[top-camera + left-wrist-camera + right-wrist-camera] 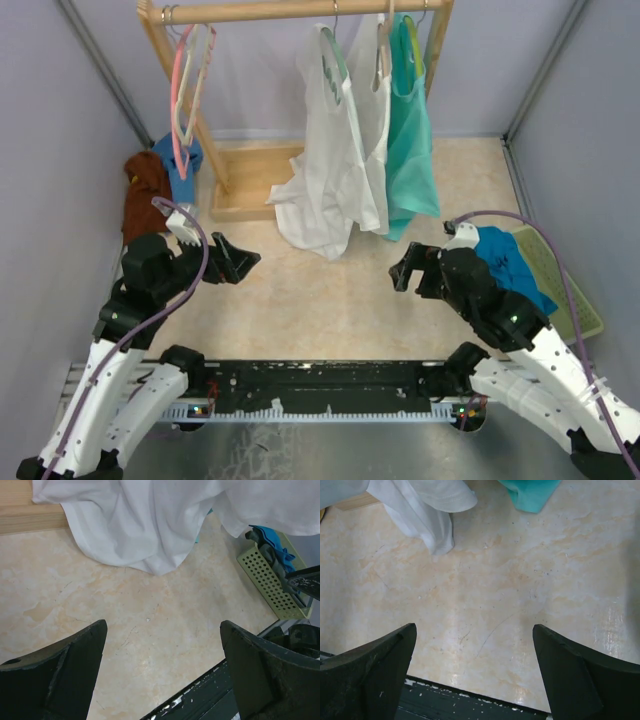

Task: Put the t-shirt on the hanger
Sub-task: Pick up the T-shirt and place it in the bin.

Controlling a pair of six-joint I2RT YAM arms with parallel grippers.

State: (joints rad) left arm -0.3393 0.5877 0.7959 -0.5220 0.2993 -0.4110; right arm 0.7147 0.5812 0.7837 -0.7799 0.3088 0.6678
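The deep teal-blue t-shirt [512, 268] lies bunched in a pale green perforated basket [570, 290] at the right, partly hidden by my right arm. It also shows in the left wrist view [272, 536]. A thin pale hanger [203, 62] hangs next to a pink hanger [180, 100] at the left end of the wooden rail. My left gripper [236, 260] is open and empty above the bare floor, as the left wrist view [162, 647] shows. My right gripper [404, 270] is open and empty just left of the basket; the right wrist view [475, 647] shows only floor between its fingers.
A wooden rack [250, 185] stands at the back. White garments [335, 170] and a mint-green tank top [412, 150] hang from it to the floor. A brown cloth [143, 195] and a small blue cloth [185, 170] lie at the left wall. Grey walls close both sides.
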